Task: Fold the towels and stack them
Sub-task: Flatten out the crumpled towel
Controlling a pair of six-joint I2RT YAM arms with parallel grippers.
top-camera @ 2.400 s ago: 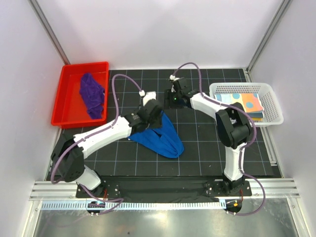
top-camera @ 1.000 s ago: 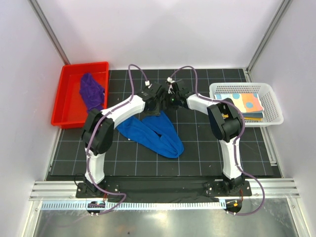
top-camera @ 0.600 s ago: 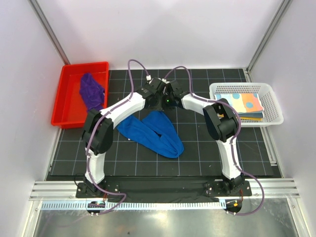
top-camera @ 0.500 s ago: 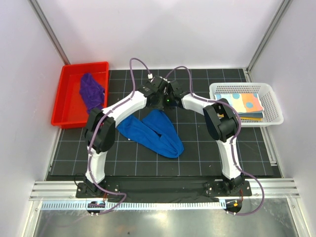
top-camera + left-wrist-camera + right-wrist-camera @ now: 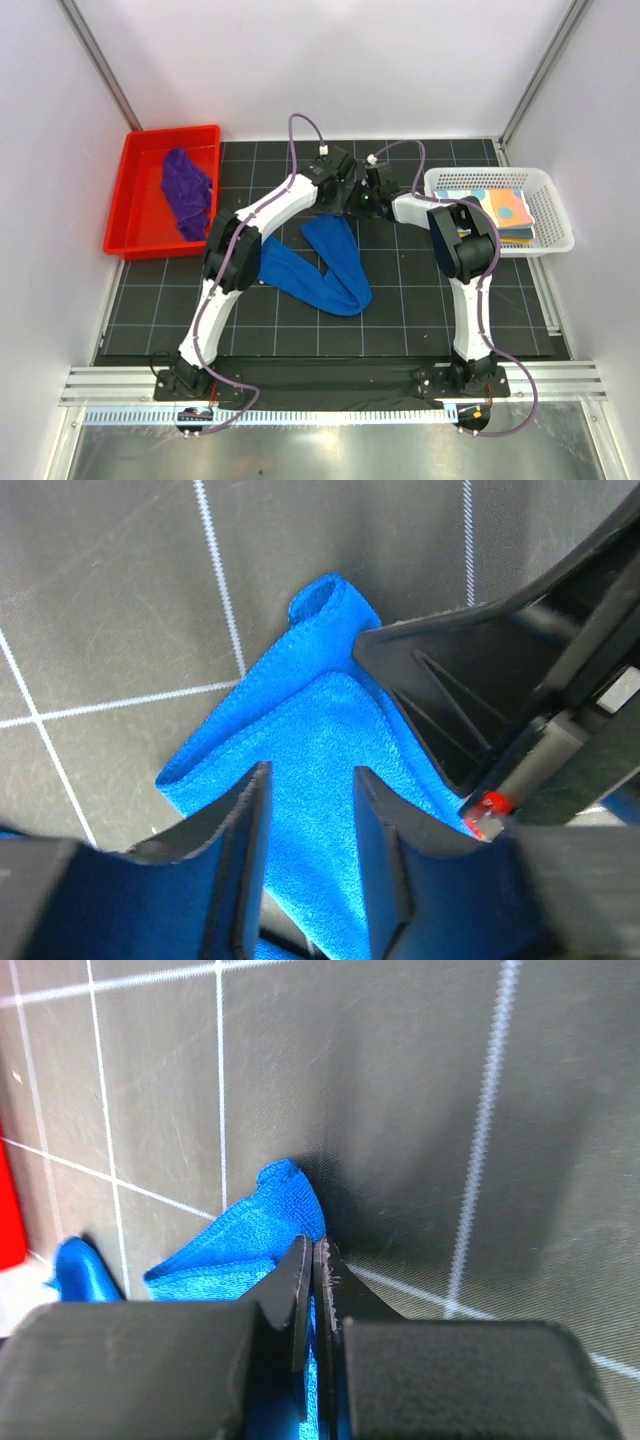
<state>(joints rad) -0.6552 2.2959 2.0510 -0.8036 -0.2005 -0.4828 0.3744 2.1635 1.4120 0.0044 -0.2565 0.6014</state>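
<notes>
**Gripping a blue towel corner: right hand clenched, left hand released**

Right hand (image 5: 312, 1252) is clenched, its fingers pressed together on what seems to be a corner of the blue towel (image 5: 255, 1235). The wrist view is too close to be sure how much cloth sits between them. Just beside it, the left hand (image 5: 305, 790) is released, its fingers apart and straddling the same end of the towel, with cloth lying between them. From both hands the towel trails back toward the arm bases in a loose V on the table (image 5: 400, 310). Well off to the left hand's left, the purple towel (image 5: 187, 195) lies crumpled in a red tray (image 5: 118, 215). Off to the right hand's right, the patterned towel (image 5: 495, 210) lies folded in a white basket (image 5: 480, 175).
</notes>
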